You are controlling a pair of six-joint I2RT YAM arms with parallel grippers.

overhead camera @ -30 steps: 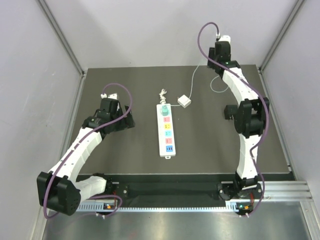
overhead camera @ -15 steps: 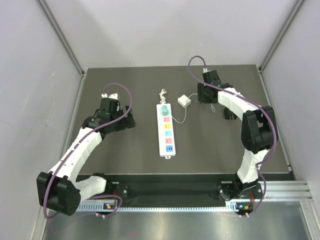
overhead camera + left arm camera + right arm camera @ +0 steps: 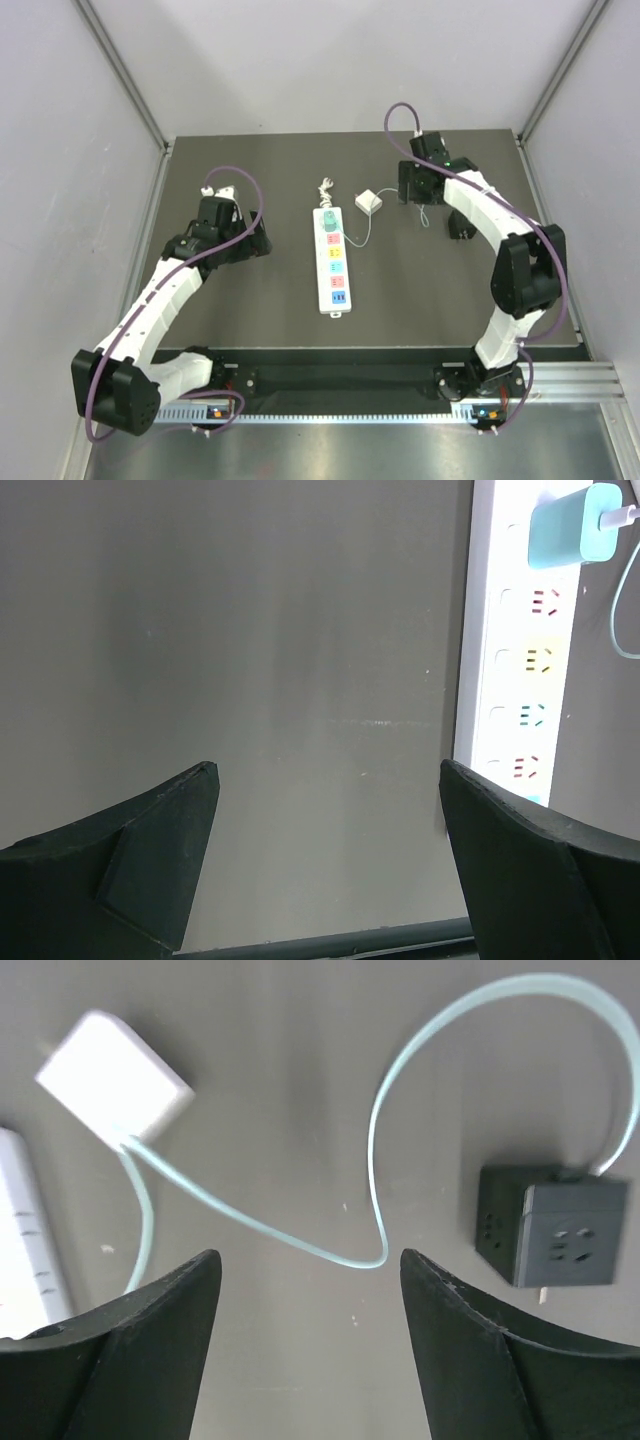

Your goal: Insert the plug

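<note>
The teal-green plug (image 3: 328, 222) sits on the far-end socket of the long white power strip (image 3: 331, 270), and its thin white cable (image 3: 358, 238) runs off to the right. In the left wrist view the plug (image 3: 575, 525) shows on the strip (image 3: 515, 660) at the top right. My left gripper (image 3: 262, 243) is open and empty, left of the strip; it also shows in its own view (image 3: 328, 770). My right gripper (image 3: 410, 194) is open and empty, just right of the small white block (image 3: 369, 202). In the right wrist view the gripper (image 3: 308, 1257) hangs above a loop of cable (image 3: 380, 1245).
The white square block (image 3: 115, 1090) lies at the right wrist view's top left, with the cable leading from it. A black cube socket (image 3: 459, 228) stands right of my right gripper and also shows in the right wrist view (image 3: 555, 1220). Grey walls enclose the dark table (image 3: 250, 320).
My right arm has come forward and a little down from the far back to above the table near the white block. The left arm has not moved.
</note>
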